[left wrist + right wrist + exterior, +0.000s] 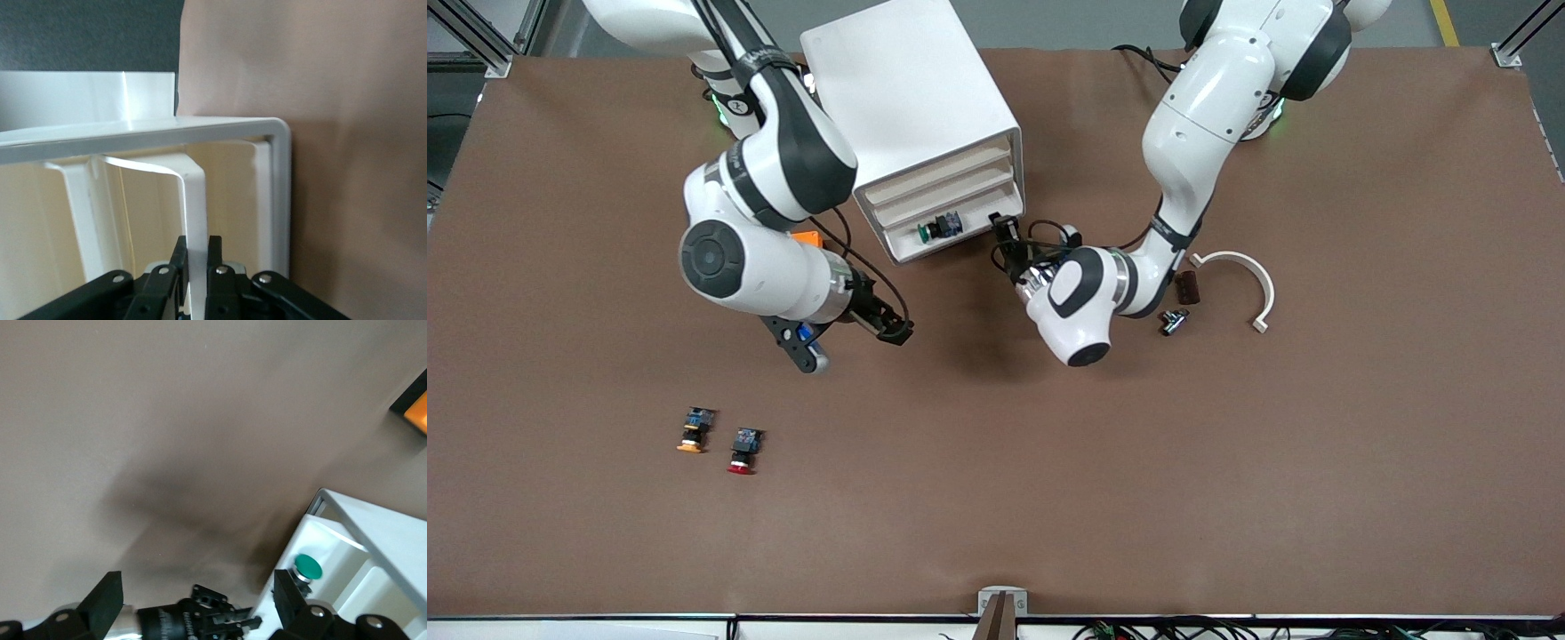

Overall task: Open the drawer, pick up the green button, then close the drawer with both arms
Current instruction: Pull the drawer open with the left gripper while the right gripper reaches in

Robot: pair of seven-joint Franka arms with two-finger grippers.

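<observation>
The white cabinet [907, 89] stands at the robots' edge of the table. Its third drawer [960, 242] is pulled out a little. The green-capped button [936, 229] lies in it on its side. My left gripper [1005, 238] is shut on the drawer's front handle strip [193, 193], at the left arm's end of the drawer front. My right gripper [889, 327] is open and empty over bare table, on the front-camera side of the cabinet. In the right wrist view its gripper [199, 597] stands open, with the button [308, 567] and the drawer [333, 540] past one fingertip.
An orange-capped button [692, 431] and a red-capped button [743, 452] lie nearer the front camera, toward the right arm's end. An orange object [807, 238] sits beside the cabinet. A white curved piece [1240, 276], a brown block [1187, 286] and a small black part [1174, 320] lie by the left arm.
</observation>
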